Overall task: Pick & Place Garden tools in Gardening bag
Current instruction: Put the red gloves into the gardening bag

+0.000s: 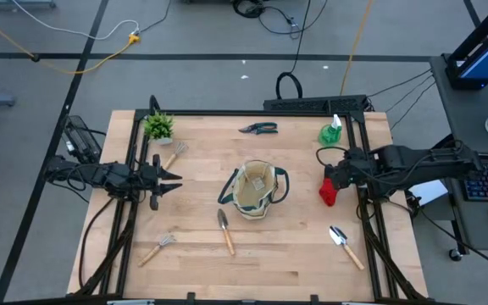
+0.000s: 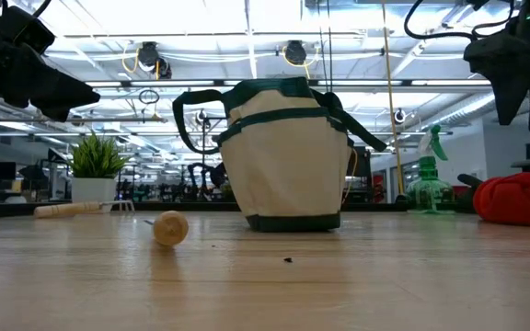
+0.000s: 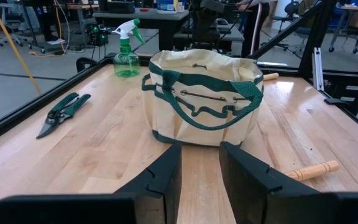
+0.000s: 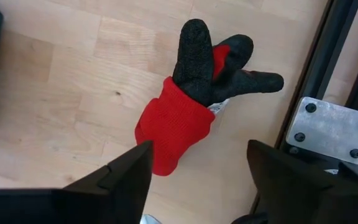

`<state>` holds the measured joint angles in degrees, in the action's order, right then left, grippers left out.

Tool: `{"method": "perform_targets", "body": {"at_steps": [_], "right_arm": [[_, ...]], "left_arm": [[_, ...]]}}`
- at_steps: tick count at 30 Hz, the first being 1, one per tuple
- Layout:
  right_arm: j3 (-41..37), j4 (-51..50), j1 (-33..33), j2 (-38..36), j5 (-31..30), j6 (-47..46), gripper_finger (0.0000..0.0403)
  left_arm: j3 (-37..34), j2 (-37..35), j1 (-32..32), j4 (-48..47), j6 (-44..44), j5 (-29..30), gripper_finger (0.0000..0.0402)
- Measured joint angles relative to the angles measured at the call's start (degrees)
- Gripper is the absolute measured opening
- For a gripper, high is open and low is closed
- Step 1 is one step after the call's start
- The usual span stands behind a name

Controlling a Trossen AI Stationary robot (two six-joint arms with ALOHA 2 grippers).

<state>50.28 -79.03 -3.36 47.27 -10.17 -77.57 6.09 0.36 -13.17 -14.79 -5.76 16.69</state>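
Note:
The beige gardening bag [image 1: 255,189] with green trim stands upright at the table's middle, its mouth open. My left gripper [image 1: 169,181] is open and empty left of the bag, pointing at it [image 3: 201,99]. My right gripper [image 1: 329,178] is open above a red and black glove [image 4: 185,118], which lies flat on the table right of the bag. Its fingers hang well above the glove's red cuff, clear of it. Two trowels [image 1: 225,230] [image 1: 346,246], two hand rakes [image 1: 157,248] [image 1: 174,154], dark shears [image 1: 258,129] and a green spray bottle [image 1: 331,131] rest on the table.
A small potted plant [image 1: 158,125] stands at the far left corner. Black frame rails [image 4: 328,74] run along the table's right edge, close to the glove. The low view shows the right arm [image 2: 523,55] well above the glove [image 2: 518,198].

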Motion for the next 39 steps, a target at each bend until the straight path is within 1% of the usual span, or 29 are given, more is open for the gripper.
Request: {"method": "perform_targets", "body": {"at_steps": [4, 15, 20, 24, 32, 36, 39], "right_arm": [[0.0, 1.4, 0.0, 1.1, 0.0, 0.0, 0.0267], [0.0, 5.5, 0.0, 6.7, 0.1, -0.2, 0.027], [0.0, 5.6, 0.0, 9.6, 2.5, -0.2, 0.0272], [0.0, 5.8, 0.0, 11.4, 2.7, -0.2, 0.0272], [0.0, 8.0, 0.0, 13.4, 2.7, -0.4, 0.0277], [-0.2, 8.3, 0.0, 14.3, 2.6, -2.0, 0.0279], [-1.7, 9.7, 0.0, 14.5, 2.7, -3.3, 0.0279]], "left_arm": [[0.0, 0.0, 0.0, 0.0, 0.0, 0.0, 0.0113], [0.0, 0.0, 0.0, 0.0, 0.0, 0.0, 0.0113], [0.0, 0.0, 0.0, 0.0, 0.0, 0.0, 0.0113], [0.0, 0.0, 0.0, 0.0, 0.0, 0.0, 0.0113], [0.0, 0.0, 0.0, 0.0, 0.0, 0.0, 0.0113], [0.0, 0.0, 0.0, -0.1, 0.0, 0.0, 0.0113], [0.0, 0.0, 0.0, -0.1, 0.0, 0.0, 0.0113]]}}
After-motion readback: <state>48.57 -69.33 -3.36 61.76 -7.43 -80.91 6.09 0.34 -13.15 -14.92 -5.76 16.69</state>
